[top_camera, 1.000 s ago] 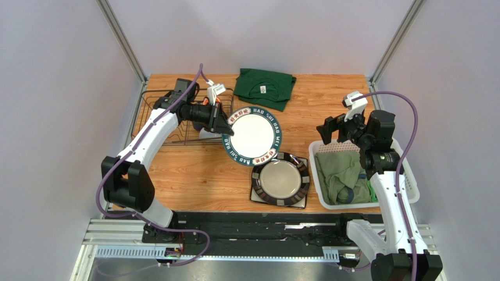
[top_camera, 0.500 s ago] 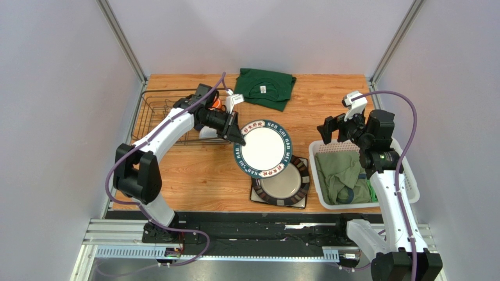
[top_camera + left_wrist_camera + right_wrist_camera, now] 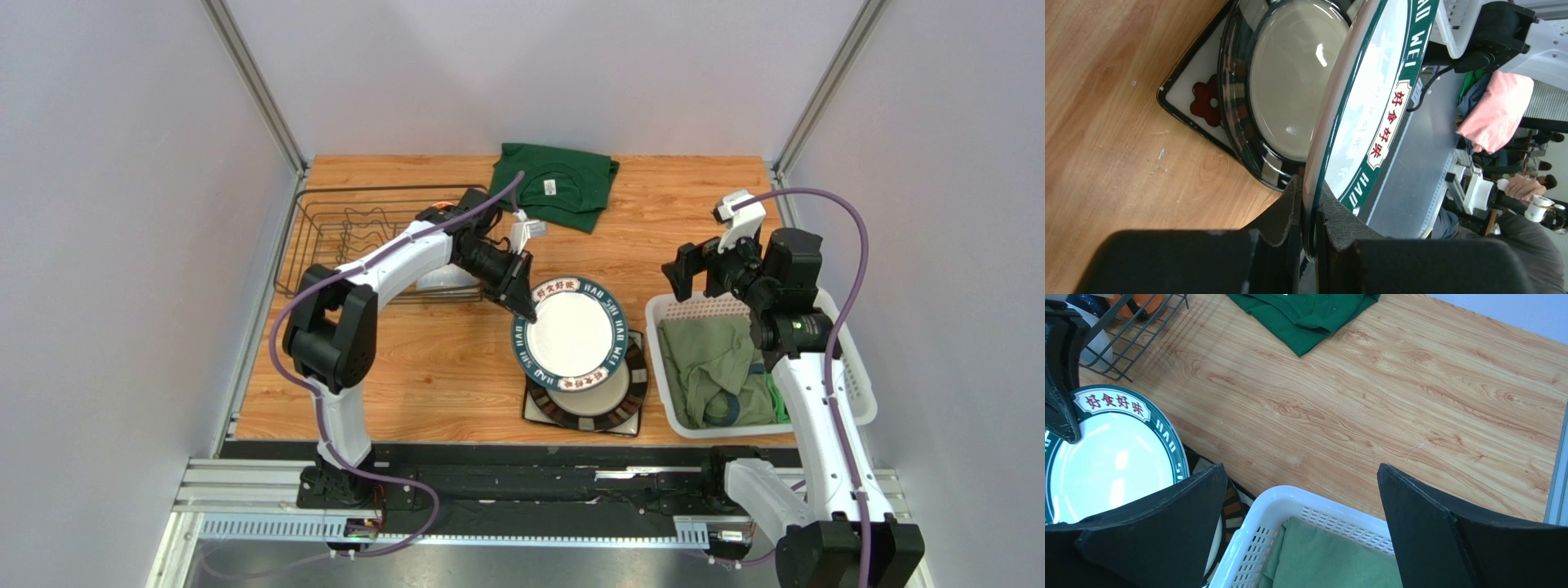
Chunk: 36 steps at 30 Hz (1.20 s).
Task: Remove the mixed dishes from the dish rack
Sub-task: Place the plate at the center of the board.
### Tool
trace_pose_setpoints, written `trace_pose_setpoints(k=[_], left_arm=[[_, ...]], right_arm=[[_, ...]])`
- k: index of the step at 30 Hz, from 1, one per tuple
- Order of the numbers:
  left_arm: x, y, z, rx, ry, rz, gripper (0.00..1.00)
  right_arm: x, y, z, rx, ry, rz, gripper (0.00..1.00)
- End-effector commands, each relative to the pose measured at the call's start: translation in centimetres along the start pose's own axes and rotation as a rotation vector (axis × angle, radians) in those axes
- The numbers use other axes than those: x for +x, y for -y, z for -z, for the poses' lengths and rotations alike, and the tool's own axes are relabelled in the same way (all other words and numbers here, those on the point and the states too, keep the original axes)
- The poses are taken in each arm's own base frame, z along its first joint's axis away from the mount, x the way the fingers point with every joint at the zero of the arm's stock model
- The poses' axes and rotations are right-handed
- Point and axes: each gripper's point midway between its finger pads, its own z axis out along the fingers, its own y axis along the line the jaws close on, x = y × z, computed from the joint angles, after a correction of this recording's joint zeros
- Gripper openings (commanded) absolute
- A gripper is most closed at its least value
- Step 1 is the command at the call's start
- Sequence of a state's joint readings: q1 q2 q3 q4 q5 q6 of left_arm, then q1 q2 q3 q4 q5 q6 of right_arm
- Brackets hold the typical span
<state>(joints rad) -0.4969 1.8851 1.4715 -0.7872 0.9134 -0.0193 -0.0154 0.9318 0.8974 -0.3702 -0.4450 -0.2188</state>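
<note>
You have the dish rack (image 3: 356,233) at far left. Right of it, your left gripper (image 3: 528,304) pinches the green-rimmed plate (image 3: 570,333) by its rim alone, tilted over the stacked dark-rimmed plate (image 3: 1290,79). With so thin a hold it could slip and chip both. Your right gripper (image 3: 702,277) hangs wide open above the laundry basket (image 3: 1303,496).

Green-rimmed plate (image 3: 572,335) in left pincer (image 3: 526,308), now over the stacked plates (image 3: 591,404).

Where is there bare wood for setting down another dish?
Bare wood: near-left, between dish rack and stacked plates; far-right, between green shirt and white basket. Crowded: over the stack, where the left tool holds the green-rimmed plate.
</note>
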Motion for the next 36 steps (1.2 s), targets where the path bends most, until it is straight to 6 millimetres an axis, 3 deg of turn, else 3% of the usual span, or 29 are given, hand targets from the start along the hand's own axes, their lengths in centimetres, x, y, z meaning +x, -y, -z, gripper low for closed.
trace_pose_setpoints(k=[1, 11, 18, 36], left_arm=[[-2.0, 1.1, -0.6, 0.038, 0.016, -0.053, 0.0], [-2.5, -1.2, -3.0, -0.022, -0.026, -0.042, 0.0], [-1.8, -2.5, -4.2, -0.041, -0.073, -0.011, 0.0], [-0.5, -2.4, -6.4, -0.088, -0.154, -0.03, 0.02]], right_arm=[[-0.5, 0.4, 0.0, 0.013, 0.013, 0.023, 0.99], [-0.5, 0.4, 0.0, 0.013, 0.013, 0.023, 0.99], [-0.5, 0.3, 0.0, 0.01, 0.012, 0.022, 0.99], [-0.6, 0.3, 0.1, 0.012, 0.014, 0.025, 0.99]])
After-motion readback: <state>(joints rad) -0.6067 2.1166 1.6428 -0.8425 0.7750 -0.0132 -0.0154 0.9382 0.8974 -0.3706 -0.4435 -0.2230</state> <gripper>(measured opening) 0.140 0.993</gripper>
